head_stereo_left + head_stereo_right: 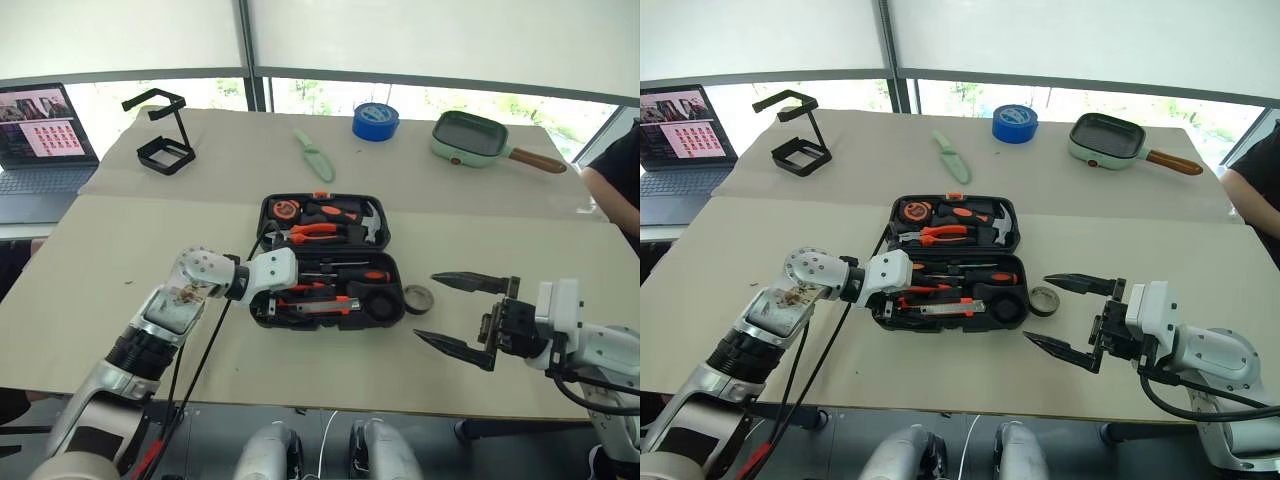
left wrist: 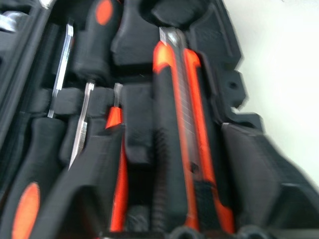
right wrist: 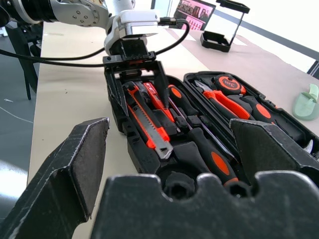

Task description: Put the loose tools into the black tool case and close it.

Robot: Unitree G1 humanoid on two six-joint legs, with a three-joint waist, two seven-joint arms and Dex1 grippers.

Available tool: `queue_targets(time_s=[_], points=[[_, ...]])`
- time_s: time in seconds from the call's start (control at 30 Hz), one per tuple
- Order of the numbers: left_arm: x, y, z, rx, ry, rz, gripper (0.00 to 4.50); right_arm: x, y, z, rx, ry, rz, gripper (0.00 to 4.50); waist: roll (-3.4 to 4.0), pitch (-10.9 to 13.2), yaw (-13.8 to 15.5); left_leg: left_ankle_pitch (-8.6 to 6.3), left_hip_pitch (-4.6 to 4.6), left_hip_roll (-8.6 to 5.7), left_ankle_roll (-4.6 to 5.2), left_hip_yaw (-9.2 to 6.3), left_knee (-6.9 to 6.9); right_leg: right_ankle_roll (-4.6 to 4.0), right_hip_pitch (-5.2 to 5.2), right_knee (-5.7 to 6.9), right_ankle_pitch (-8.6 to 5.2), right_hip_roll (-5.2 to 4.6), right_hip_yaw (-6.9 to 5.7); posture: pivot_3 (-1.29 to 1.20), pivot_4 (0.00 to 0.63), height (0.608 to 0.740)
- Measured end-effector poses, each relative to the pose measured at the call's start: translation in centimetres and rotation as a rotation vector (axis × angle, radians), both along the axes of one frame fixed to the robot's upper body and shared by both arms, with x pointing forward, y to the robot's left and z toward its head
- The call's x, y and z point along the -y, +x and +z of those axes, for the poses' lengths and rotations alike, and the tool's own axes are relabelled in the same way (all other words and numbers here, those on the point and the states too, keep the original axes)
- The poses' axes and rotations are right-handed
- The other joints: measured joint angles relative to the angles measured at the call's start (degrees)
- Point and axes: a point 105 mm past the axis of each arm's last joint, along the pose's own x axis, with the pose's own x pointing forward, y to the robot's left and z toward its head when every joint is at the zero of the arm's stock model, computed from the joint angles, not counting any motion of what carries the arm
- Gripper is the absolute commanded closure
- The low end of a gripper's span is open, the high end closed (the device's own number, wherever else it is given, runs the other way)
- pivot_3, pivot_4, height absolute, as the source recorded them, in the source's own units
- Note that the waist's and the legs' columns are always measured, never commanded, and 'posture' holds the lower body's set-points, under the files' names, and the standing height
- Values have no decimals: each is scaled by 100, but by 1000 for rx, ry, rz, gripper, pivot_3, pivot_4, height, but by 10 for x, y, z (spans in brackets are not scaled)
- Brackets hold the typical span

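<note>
The black tool case (image 1: 262, 212) lies open in the middle of the table, with pliers, a hammer and a tape measure in its far half. In the near half rest an orange-and-black utility knife (image 2: 174, 124) and screwdrivers (image 1: 345, 275) in their recesses. My left gripper (image 1: 275, 298) is at the case's left end, open, its fingers (image 2: 89, 189) either side of the knife without pinching it. A small dark tape ring (image 1: 418, 298) sits on the table just right of the case. My right gripper (image 1: 1036, 311) is open and empty there, and the ring shows between its fingertips.
At the back of the table are a black wire stand (image 1: 160, 135), a pale green sheathed tool (image 1: 315, 155), a blue tape roll (image 1: 375, 120) and a green pan (image 1: 470, 140). A laptop (image 1: 40, 140) stands far left. A person's arm (image 1: 615, 175) is at the right edge.
</note>
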Motion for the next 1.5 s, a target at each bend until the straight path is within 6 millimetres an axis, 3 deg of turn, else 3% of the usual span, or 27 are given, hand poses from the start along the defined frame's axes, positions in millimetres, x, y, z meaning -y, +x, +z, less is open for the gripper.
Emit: queue_targets(time_s=[0.17,0.2,0.3,0.4,0.6,0.7,1.5], points=[[1,3,16,26,-162,-22,77,-1,2,2,10,5,-4,0,-1,0,0,-1,-5,1,2,-2,3,-10,-1,-3,7,-4,-4,0,150,740],[-2,3,20,35,-180,-23,315,-1,2,2,9,8,-6,0,0,0,-2,-1,-4,1,1,-2,2,-10,-1,-3,7,-3,-5,0,150,740],[-4,2,26,37,-214,-32,1156,-1,2,-1,3,16,-12,0,0,0,-8,0,-3,1,0,-2,3,-6,0,-1,5,1,-6,0,150,740],[-3,-2,24,53,-216,-60,2317,-3,1,-5,-11,29,-15,0,0,0,-10,0,-2,0,0,-1,5,4,3,-1,1,6,-7,0,150,740],[5,-11,1,89,-186,-77,4452,-6,3,-8,-16,34,-29,0,0,0,-14,0,-1,-1,0,-1,6,-3,3,-1,7,2,-5,0,150,740],[10,-14,-12,71,-180,-60,4452,-6,4,-8,-14,44,-38,0,0,0,-10,0,-1,0,0,-4,6,-4,3,-1,7,0,-7,0,150,740],[11,-9,-23,-86,-112,44,4452,-1,1,-19,-76,44,-77,0,38,-30,34,-12,33,0,19,-4,-6,24,23,-2,-12,-7,8,0,150,740]])
